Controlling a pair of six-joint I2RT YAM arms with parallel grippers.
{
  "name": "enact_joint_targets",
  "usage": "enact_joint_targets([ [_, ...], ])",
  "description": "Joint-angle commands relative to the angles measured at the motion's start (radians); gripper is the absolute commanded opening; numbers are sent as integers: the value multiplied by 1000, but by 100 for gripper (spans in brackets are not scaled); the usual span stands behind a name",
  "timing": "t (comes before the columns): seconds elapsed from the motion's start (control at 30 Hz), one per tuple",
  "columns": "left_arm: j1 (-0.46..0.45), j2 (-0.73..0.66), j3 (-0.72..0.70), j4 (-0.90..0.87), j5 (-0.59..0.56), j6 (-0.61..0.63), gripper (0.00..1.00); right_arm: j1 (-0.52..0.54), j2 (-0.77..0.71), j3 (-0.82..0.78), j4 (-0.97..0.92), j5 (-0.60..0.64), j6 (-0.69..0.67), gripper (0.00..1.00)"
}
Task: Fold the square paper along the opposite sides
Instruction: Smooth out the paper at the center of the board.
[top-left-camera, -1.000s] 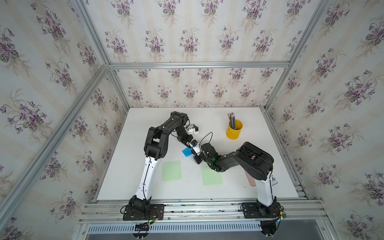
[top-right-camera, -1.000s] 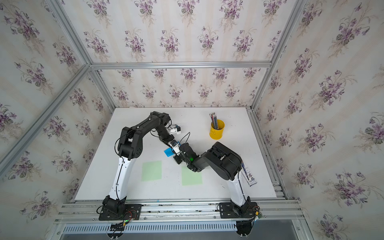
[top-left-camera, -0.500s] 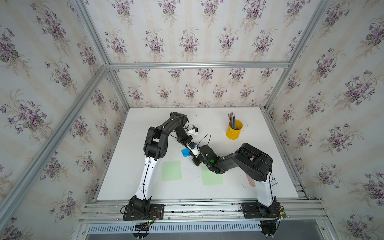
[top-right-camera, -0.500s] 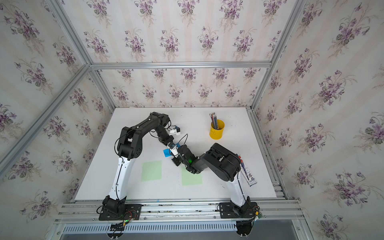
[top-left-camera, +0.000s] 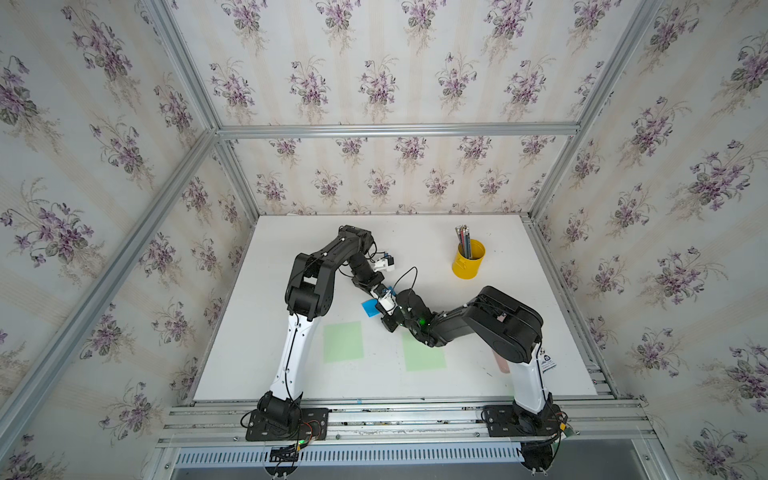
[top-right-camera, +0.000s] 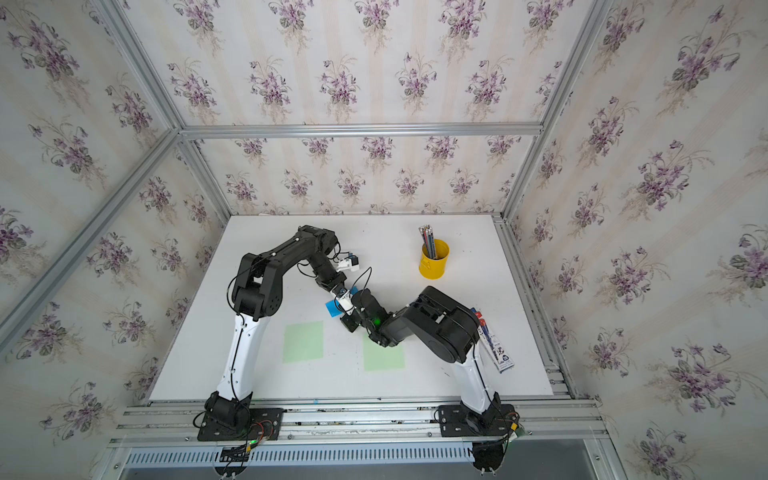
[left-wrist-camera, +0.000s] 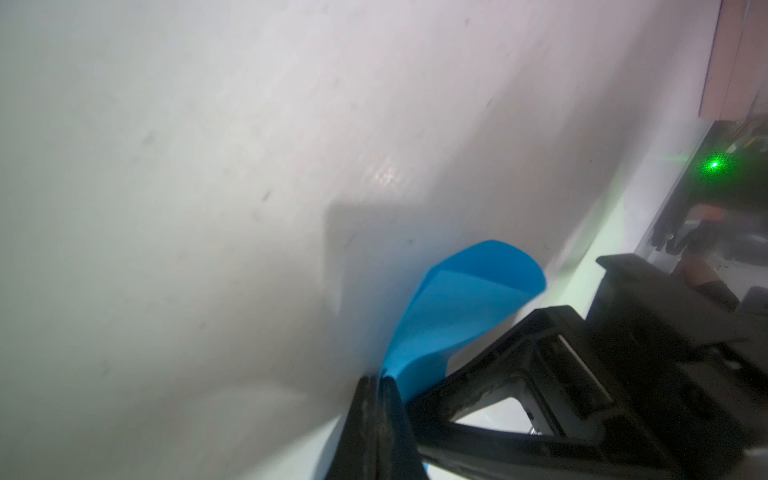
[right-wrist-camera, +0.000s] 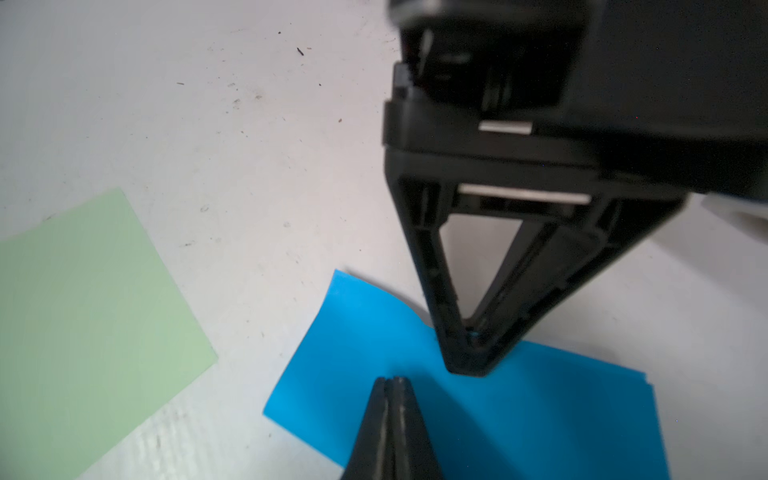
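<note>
The blue paper (top-left-camera: 368, 308) is found near the middle of the table (top-left-camera: 415, 232). In both top views (top-right-camera: 331, 306) it is largely covered by the two wrists.

In the left wrist view part of the paper (left-wrist-camera: 457, 307) is seen lifted off the table and bent over in a smooth curve. No sharp crease can be made out. One edge is pinched in the clenched jaws of the left gripper (left-wrist-camera: 377, 380), and the blue sheet emerges from its tips. In the right wrist view the same gripper (right-wrist-camera: 467, 361) is seen planted on the paper (right-wrist-camera: 498, 415), with a speck of blue caught at its tips.

The right gripper (right-wrist-camera: 392, 380) is clenched as well, with nothing between its jaws. Its tips are set over the paper, just beside those of the left gripper. Whether the sheet is touched by them cannot be told.

Two green sheets (top-left-camera: 343, 341) are laid flat nearer the table's front edge. The one toward the table's right (top-left-camera: 422, 353) is partly covered by the right arm (top-left-camera: 498, 328).

A yellow cup (top-left-camera: 468, 259) holding pencils (top-left-camera: 463, 239) is stood toward the table's far right corner, well apart from the paper. A pen pack (top-right-camera: 496, 349) is seen along the table's right edge, partly hidden by the right arm.
</note>
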Motion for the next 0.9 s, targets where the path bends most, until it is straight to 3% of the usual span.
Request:
enact_joint_targets([
  [0.0,3,12,-18,53,-134,-7,0,6,12,9,0,0,18,0],
  [0.3,22,9,-31,63,-141,-13,0,41,15,-84,50,6,48,0],
  [0.87,34,22,-24,61,-143,-14,0,94,26,-107,36,6,44,0],
])
